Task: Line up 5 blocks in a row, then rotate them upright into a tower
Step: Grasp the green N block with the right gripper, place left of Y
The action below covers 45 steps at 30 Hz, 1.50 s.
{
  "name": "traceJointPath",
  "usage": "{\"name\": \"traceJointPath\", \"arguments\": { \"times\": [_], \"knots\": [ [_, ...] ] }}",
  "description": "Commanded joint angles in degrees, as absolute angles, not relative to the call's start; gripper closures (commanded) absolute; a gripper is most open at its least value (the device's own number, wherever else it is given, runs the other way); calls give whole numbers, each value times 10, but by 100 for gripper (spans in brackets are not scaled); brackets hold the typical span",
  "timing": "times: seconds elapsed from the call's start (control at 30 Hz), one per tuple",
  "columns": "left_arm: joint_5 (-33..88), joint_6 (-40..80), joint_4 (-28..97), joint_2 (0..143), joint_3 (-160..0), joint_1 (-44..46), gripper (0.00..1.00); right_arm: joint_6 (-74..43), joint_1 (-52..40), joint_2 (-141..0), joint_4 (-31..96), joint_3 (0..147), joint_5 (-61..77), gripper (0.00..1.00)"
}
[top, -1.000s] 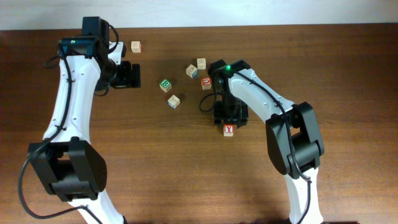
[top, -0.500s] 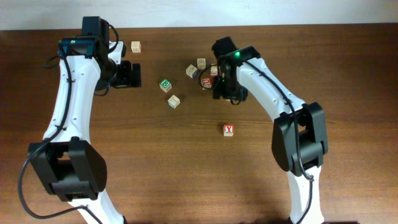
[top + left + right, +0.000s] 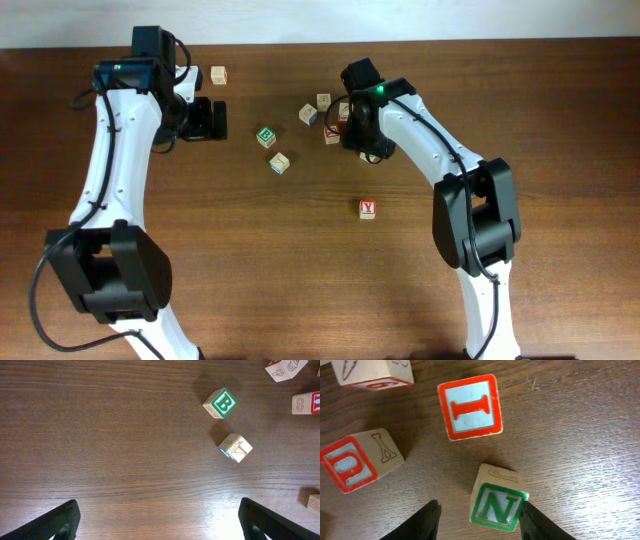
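Note:
A green N block stands between my right gripper's jaws. The right finger touches it, while the left finger stays a gap away, so the gripper is open. Just beyond lie a red I block and a red D block. In the overhead view the right gripper covers the N block, and the red Y block sits alone nearer the front. A blue-marked block lies ahead of my wide-open, empty left gripper.
The green B cube sits just beyond the blue-marked block. A plain pale cube rests at the back near the left arm. Two more wooden cubes crowd the cluster left of the right gripper.
My right gripper left the Y block at the front and moved back to the cluster, coming down around the N block with its jaws narrowing. The left arm stayed still.

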<state>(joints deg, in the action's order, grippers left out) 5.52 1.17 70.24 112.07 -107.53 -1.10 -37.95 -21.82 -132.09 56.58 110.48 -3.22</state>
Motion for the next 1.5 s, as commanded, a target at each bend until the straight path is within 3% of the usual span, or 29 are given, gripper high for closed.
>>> {"name": "traceJointPath", "arguments": {
  "times": [0.0,0.2,0.4,0.67,0.83,1.0,1.1,1.23,1.47],
  "knots": [
    [51,18,701,1126,-1086,-12,0,-397,-220,-1336,569,1108,-52,48],
    [51,18,701,1126,-1086,-12,1,-395,-220,-1336,578,1108,-46,43],
    [51,18,701,1126,-1086,-12,1,-395,-220,-1336,576,1108,-55,65],
    [51,18,701,1126,-1086,-12,1,-368,-220,-1345,565,1108,-67,66],
    [51,18,701,1126,-1086,-12,1,-317,-218,-1346,545,1108,-67,57],
    [51,18,701,1126,-1086,-12,1,-313,-216,-1347,528,1108,-67,55],
    [51,18,701,1126,-1086,-12,1,-313,-216,-1349,524,1108,-67,57],
    [51,18,701,1126,-1086,-12,1,-313,-216,-1350,529,1108,-65,70],
    [51,18,701,1126,-1086,-12,1,-284,-217,-1349,567,1109,29,71]
  ]
}}
